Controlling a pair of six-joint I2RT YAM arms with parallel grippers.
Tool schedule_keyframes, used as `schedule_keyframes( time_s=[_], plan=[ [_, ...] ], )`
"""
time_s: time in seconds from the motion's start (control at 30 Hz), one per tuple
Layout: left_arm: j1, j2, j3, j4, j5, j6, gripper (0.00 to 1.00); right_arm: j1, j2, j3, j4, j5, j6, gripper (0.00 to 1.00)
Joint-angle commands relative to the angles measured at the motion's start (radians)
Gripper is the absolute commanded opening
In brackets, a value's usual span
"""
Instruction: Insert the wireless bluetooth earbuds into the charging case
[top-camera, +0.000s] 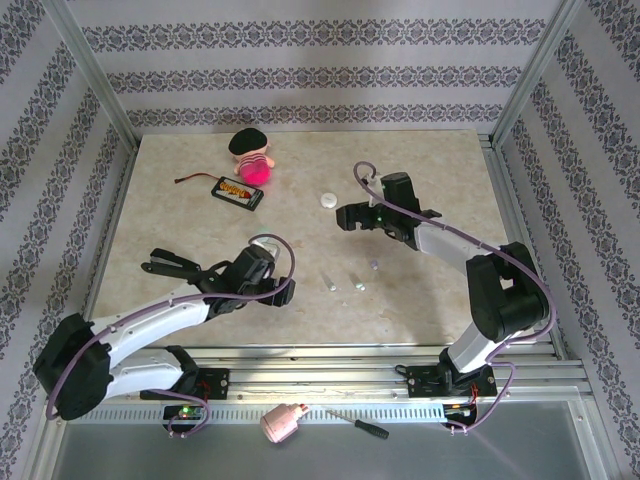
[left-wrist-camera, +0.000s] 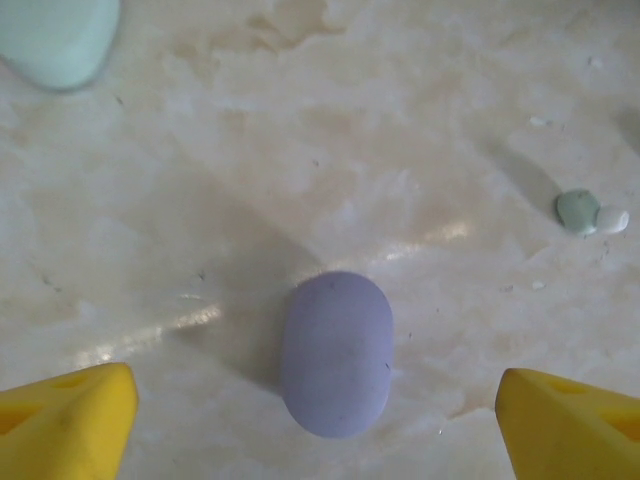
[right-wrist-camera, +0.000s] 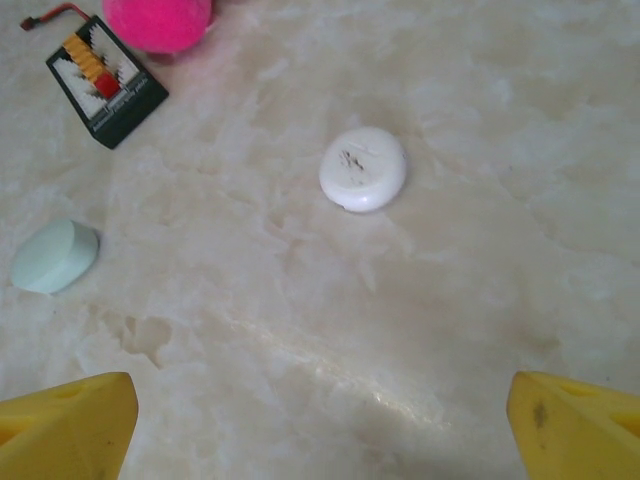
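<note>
Striped, patterned wallpaper closes in a pale marbled counter (top-camera: 440, 170). At its far left sits a dark-haired doll (top-camera: 248, 145) over a bright pink ball (top-camera: 257, 173). A black battery pack (top-camera: 238, 192) with a red lead lies just in front. The right wrist camera cuts the ball off at its top edge.

The left claw (left-wrist-camera: 315, 400) is released, its yellow fingertips (left-wrist-camera: 70, 420) wide apart and cropped by the bottom corners. A lilac case (left-wrist-camera: 336, 355) lies on the counter between them, touching neither. A mint case (right-wrist-camera: 55, 257) sits farther off. From overhead it is a pale sliver half covered by the left arm, and the left wrist camera crops it at the top corner. Right of the lilac case lies a small grey-green piece (left-wrist-camera: 578, 210) touching a white bit, too small to identify.

Overhead, two pale earbuds (top-camera: 328, 283) lie loose side by side near mid-counter. A smaller bud (top-camera: 374, 264) lies just beyond them, its colour hard to make out. All three are outside any case.

A round white case (right-wrist-camera: 363, 169) lies ahead of the right claw (right-wrist-camera: 320, 400), which is released too, with bare counter between its fingertips.
</note>
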Motion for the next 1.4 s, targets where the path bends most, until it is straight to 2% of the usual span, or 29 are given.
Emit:
schedule_keyframes(
  time_s=[0.0, 0.2, 0.67, 0.93, 1.0, 1.03, 1.17, 1.23, 1.37],
  plan=[
    [-0.028, 0.042, 0.035, -0.062, 0.012, -0.062, 0.87, 0.011, -0.016, -0.012, 0.034, 0.023, -0.016, 0.94],
    [-0.049, 0.131, 0.056, -0.045, 0.031, -0.058, 0.83, 0.037, -0.002, 0.011, 0.022, 0.018, -0.046, 0.92],
    [-0.05, 0.232, 0.038, 0.038, 0.029, -0.049, 0.55, 0.053, 0.015, 0.024, 0.019, 0.03, -0.044, 0.92],
    [-0.05, 0.266, 0.04, 0.039, 0.034, -0.041, 0.52, 0.052, 0.007, 0.027, 0.013, 0.037, -0.037, 0.92],
    [-0.05, 0.262, 0.039, 0.04, 0.036, -0.041, 0.42, 0.052, 0.002, 0.03, 0.011, 0.039, -0.035, 0.92],
    [-0.05, 0.26, 0.038, 0.04, 0.033, -0.041, 0.4, 0.052, 0.0, 0.028, 0.011, 0.041, -0.031, 0.91],
    [-0.05, 0.235, 0.043, 0.041, 0.033, -0.019, 0.38, 0.049, -0.023, 0.029, 0.004, 0.042, 0.027, 0.9],
    [-0.05, 0.213, 0.037, 0.073, 0.05, 0.022, 0.37, 0.041, -0.044, 0.03, -0.016, 0.029, 0.084, 0.93],
    [-0.05, 0.135, 0.006, 0.184, 0.073, 0.132, 0.3, -0.011, -0.105, -0.001, -0.022, -0.108, 0.211, 0.98]
  ],
)
